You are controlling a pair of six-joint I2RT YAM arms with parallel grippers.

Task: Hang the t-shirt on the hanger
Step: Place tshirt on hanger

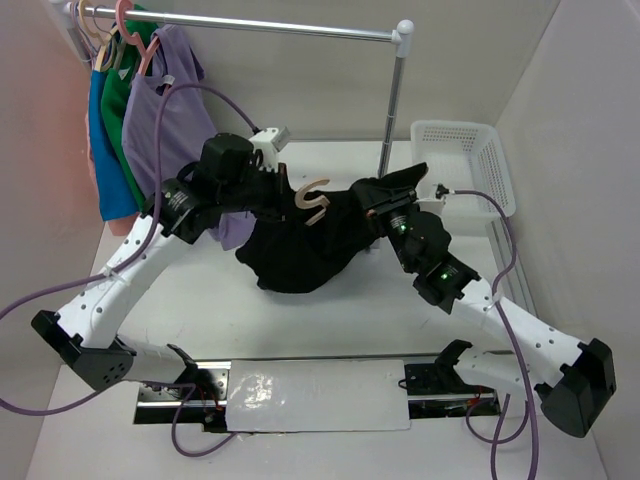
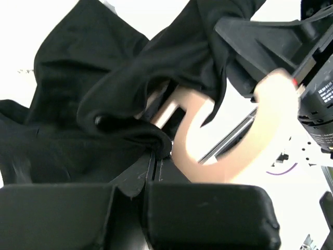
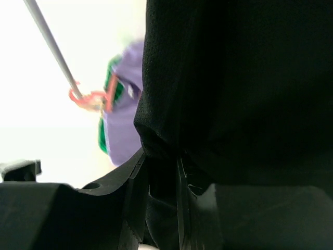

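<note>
The left hand and right hand apparently pinch the soft black t-shirt, so uneven pulling could drag it off the thin beige hanger.

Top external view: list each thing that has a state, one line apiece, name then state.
left gripper, shut on the t-shirt.
right gripper, shut on the t-shirt.
t-shirt, bunched, held between both grippers.
hanger, hook sticking out of the fabric, frame mostly hidden.
lilac top, hanging on the rail.
green garment, hanging on the rail.
blue garment, hanging on the rail.
white basket, upright.
</note>
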